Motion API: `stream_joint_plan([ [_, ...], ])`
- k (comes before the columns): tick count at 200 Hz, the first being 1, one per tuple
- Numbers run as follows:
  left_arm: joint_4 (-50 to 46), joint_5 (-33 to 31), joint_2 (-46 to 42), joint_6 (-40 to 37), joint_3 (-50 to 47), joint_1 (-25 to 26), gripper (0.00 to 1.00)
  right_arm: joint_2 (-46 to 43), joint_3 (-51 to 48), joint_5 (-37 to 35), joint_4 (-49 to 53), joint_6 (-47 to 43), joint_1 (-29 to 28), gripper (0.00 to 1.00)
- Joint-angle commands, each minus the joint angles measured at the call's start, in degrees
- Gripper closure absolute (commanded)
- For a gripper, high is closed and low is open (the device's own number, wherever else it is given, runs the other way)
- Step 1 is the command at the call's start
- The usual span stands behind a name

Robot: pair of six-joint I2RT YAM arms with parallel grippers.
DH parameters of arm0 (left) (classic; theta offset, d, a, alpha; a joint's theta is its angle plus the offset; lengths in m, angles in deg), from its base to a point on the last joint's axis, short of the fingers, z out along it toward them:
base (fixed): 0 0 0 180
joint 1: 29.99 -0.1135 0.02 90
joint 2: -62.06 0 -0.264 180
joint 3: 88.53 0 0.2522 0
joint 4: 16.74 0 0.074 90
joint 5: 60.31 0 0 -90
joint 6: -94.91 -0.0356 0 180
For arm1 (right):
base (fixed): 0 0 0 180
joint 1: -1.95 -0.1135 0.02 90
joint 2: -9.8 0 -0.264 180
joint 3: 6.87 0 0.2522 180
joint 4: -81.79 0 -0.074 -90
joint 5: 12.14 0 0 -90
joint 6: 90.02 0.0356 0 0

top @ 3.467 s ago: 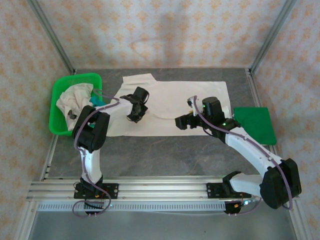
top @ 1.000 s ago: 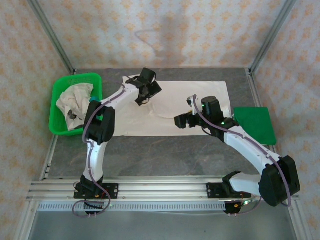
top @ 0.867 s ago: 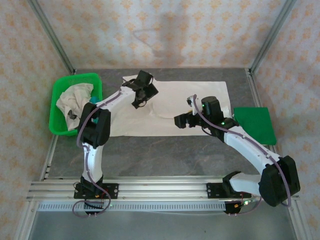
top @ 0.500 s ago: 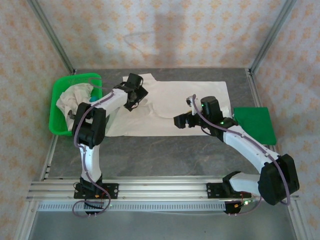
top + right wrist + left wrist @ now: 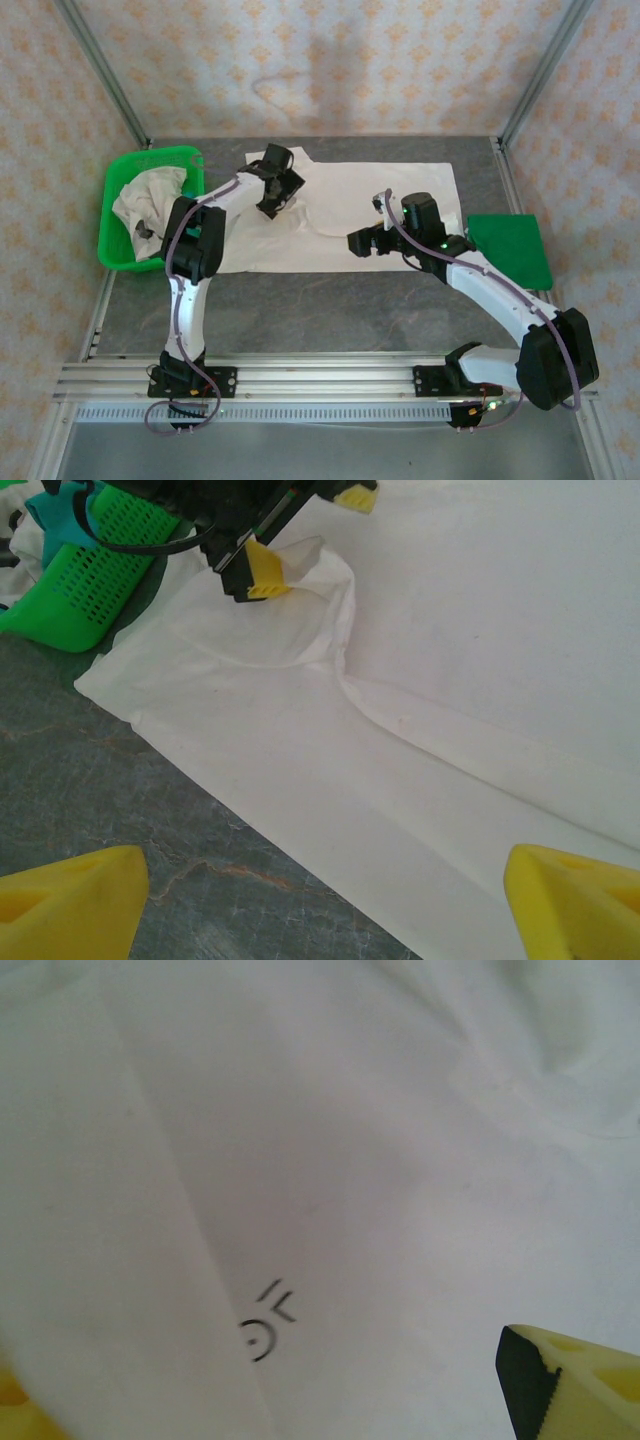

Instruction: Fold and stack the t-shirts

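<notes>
**Both jaws apart over the spread cream t-shirt**

The left gripper [image 5: 272, 195] hangs wide open above the cream t-shirt [image 5: 380, 200], whose small dark print [image 5: 262, 1325] sits between the fingertips. The right gripper [image 5: 320, 900] gapes over the near hem, holding nothing. Behind the left jaws is the green basket [image 5: 150, 160] with a crumpled shirt [image 5: 145, 200] and a teal shirt [image 5: 55, 510].

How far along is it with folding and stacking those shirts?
Early on. Done: one cream shirt lies spread on the table. In hand: the left jaws hang open just above it, by its small dark print; the right jaws hover open over its near edge. Left: folding it, then the shirts heaped in the green basket; no stack yet.
</notes>
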Motion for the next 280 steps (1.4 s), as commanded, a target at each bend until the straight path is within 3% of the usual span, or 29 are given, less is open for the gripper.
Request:
stream_joint_plan([
  [1,-0.51,0.8,1.34,-0.2,3.7,0.09,0.09,0.12,0.73,0.55,-0.97,0.16,-0.23,0.08],
  [58,1.16,4.15,7.51,-1.22,12.18,0.08,0.08,-0.48,1.03,0.21,-0.27,0.14,-0.21,0.08],
  [97,-3.23,6.37,13.84,-3.37,22.76,0.14,0.04,-1.26,1.52,-0.95,0.33,0.81,-0.25,0.08],
  [132,-4.78,6.02,12.1,-6.92,24.32,0.16,0.0,0.83,3.75,-10.82,1.75,7.55,-0.13,0.11],
  [159,-5.17,2.37,5.79,-10.48,20.65,0.34,0.0,6.65,7.6,-17.3,3.48,10.71,1.56,0.1],
  [200,-6.14,-3.66,-4.89,-17.89,10.59,0.25,0.0,19.37,12.88,-20.23,0.29,12.09,7.12,0.11],
  [236,-4.85,-8.14,-13.86,-21.55,-3.77,-0.09,0.0,30.25,20.5,-19.92,3.48,13.3,11.13,0.13],
  [280,-1.57,-7.51,-18.61,-21.28,-17.0,-1.28,0.0,37.51,24.45,-17.0,6.44,17.19,14.66,0.19],
])
